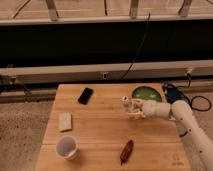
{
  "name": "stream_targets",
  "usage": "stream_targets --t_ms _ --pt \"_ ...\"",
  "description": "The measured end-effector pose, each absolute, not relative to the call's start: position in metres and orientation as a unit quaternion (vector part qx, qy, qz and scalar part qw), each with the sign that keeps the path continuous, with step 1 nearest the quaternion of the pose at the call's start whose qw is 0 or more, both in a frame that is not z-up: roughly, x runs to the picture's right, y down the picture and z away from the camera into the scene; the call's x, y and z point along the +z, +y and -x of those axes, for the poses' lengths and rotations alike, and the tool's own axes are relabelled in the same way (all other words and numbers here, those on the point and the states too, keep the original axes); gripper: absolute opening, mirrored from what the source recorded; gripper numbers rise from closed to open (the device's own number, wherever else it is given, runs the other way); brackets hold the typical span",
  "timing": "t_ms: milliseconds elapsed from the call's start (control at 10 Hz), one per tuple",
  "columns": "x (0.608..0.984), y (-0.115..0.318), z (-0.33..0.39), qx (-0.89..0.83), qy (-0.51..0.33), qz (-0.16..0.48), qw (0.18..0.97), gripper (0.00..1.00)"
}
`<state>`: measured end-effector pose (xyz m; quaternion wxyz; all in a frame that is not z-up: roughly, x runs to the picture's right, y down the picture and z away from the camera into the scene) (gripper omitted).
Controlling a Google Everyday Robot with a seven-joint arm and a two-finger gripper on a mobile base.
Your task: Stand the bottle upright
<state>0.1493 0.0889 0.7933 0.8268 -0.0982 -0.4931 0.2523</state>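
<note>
Bottle (128,106) sits at the right-centre of the wooden table (95,130), white cap uppermost, body close to vertical, just left of the green plate (148,93). Gripper (135,110) reaches in from the right on the white arm (182,116) and is clenched around the bottle's neck just under the cap; only the cap shows above the fingers. Whether the base rests on the wood or hangs just above it cannot be made out. Judgement: the tipping-up part looks largely done, the bottle being near its standing pose. What seems left is to settle it flat on the table, let go, and draw the arm back without nudging it; a narrow, light bottle could topple on release. Other items lie well apart and play no part: black phone (85,95) at upper left, pale sponge (65,121) at the left edge, white cup (67,147) at lower left, reddish-brown object (126,151) near the front.
</note>
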Motion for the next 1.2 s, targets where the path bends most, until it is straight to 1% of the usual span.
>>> stream_targets --t_ms 300,700,1200 --pt "0.792 0.092 -0.157 0.288 -0.490 0.109 0.816 0.00" --pt "0.793 0.106 -0.154 0.329 -0.505 0.115 0.790 0.00" --pt "0.799 0.115 -0.160 0.356 -0.536 0.075 0.761 0.00"
